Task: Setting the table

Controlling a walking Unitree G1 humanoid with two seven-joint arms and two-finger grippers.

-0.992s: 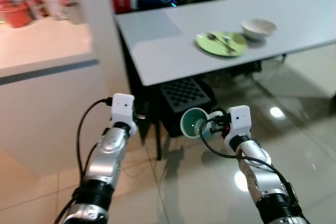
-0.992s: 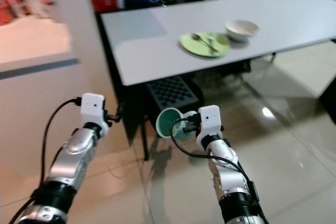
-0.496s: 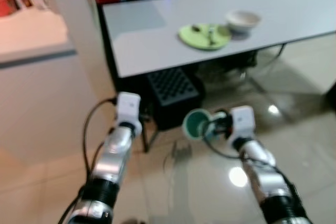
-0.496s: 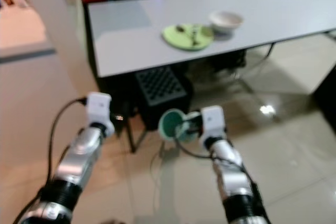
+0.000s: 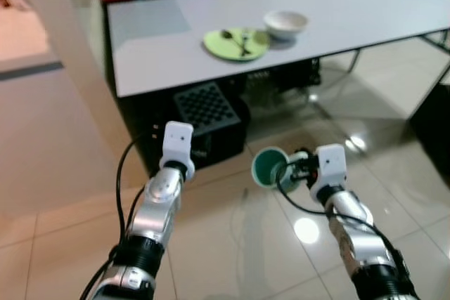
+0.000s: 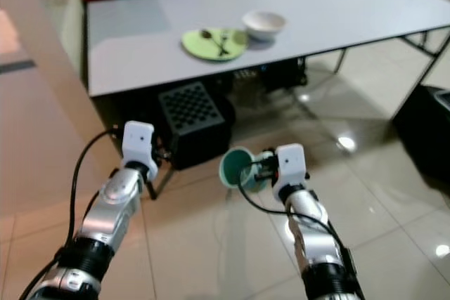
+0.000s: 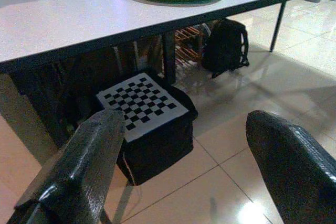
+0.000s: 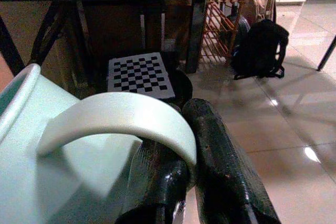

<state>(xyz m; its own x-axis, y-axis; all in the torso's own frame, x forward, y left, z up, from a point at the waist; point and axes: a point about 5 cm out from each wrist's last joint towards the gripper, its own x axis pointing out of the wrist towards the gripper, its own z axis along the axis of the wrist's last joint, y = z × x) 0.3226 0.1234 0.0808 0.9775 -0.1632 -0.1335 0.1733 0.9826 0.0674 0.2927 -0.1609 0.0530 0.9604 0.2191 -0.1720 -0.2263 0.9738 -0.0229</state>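
My right gripper [image 8: 197, 182] is shut on the pale handle of a light green cup [image 5: 268, 166], held on its side above the tiled floor, short of the table. A grey table [image 5: 365, 12] stands ahead with a green plate [image 5: 235, 44] carrying a spoon and fork [image 5: 238, 38], and a white bowl [image 5: 285, 23] beside it on the right. My left gripper [image 7: 184, 156] is open with nothing between its fingers, raised in front of the table's near left end.
Under the table sits a black box with a checkerboard top [image 5: 205, 107], with a black bag [image 7: 224, 45] and an orange rack [image 8: 218, 22] further back. Glossy tile floor [image 5: 394, 145] lies to the right. A pale counter [image 5: 28, 68] stands at the left.
The camera has swung and pulled back, so the table now lies further ahead and more to the left. Both arms keep their pose, and the cup stays in the right gripper.
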